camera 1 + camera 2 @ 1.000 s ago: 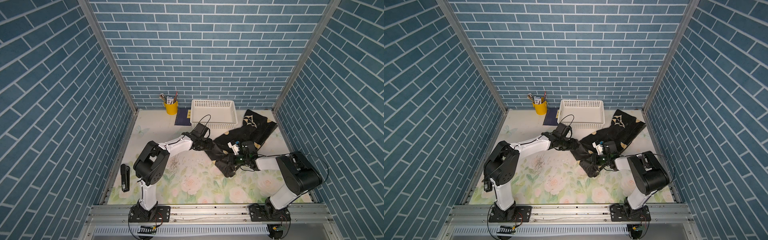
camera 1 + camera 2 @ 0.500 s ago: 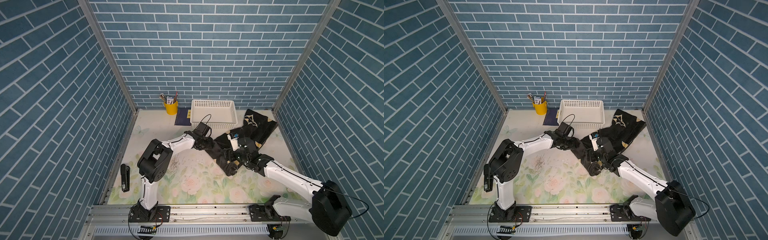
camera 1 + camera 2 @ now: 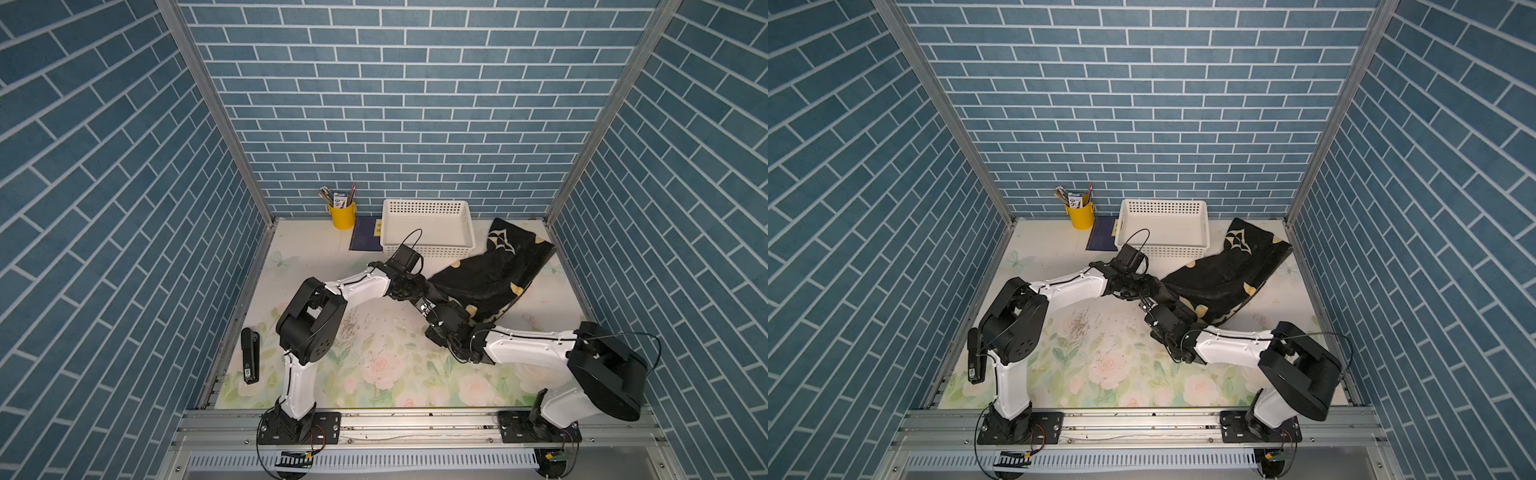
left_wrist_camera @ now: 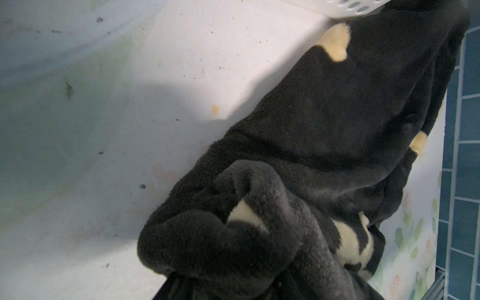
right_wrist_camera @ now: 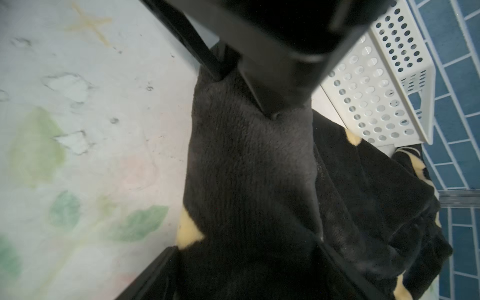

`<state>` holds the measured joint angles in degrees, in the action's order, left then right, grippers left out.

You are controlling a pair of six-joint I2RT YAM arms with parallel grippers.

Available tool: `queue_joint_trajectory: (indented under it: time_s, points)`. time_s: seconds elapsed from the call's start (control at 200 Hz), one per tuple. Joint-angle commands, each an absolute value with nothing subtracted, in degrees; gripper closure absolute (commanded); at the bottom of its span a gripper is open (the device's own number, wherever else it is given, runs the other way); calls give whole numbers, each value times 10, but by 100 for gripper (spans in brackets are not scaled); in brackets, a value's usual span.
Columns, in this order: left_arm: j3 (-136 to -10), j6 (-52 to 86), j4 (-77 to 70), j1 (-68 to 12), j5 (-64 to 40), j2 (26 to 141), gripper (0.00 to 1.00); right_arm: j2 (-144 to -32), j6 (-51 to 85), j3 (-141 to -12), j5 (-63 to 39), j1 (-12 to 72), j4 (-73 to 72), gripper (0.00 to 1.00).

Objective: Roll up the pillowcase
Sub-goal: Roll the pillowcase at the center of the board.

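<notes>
1. Toward the right rear of the floral table (image 3: 374,365), the pillowcase (image 3: 494,274) lies bunched in a diagonal band. Its far end sits beside the white basket (image 3: 428,246), much where it lay a second ago.
2. The left gripper (image 3: 417,290) clamps the gathered near end of the cloth, unchanged.
3. The right gripper (image 3: 434,309) has spread its jaws. In the right wrist view its fingers (image 5: 153,272) stand wide apart on either side of the plush, no longer pinching it.
4. The right arm is folded again, elbow at the front right, after stretching out half a second ago.
</notes>
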<state>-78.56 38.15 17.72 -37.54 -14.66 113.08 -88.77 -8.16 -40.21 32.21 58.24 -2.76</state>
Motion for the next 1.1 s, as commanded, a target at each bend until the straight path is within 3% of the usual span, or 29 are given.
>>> queue_joint_trajectory:
  time_s: [0.0,0.07,0.13,0.165,0.23,0.295,0.455,0.71,1.095]
  points:
    - [-781,383,190,-378,-142,1146,47,-931,-133,-415,369,585,-64,14]
    - [-781,382,190,-377,-142,1145,47,-957,-126,-419,378,584,-64,18]
    - [-781,382,190,-377,-140,1140,47,-966,-112,-422,371,584,-56,29]
    - [-782,381,190,-376,-138,1136,47,-964,-101,-423,358,583,-50,38]
    - [-783,380,193,-370,-135,1124,46,-951,-74,-420,319,579,-43,64]
    - [-782,379,194,-360,-136,1106,46,-935,-45,-416,280,571,-38,77]
    - [-769,372,203,-325,-134,1037,43,-906,-1,-411,164,551,-29,96]
    - [-715,350,211,-268,-116,939,40,-879,83,-427,-78,527,-56,97]
    - [-652,338,166,-276,-160,908,40,-910,227,-348,-349,354,-197,93]
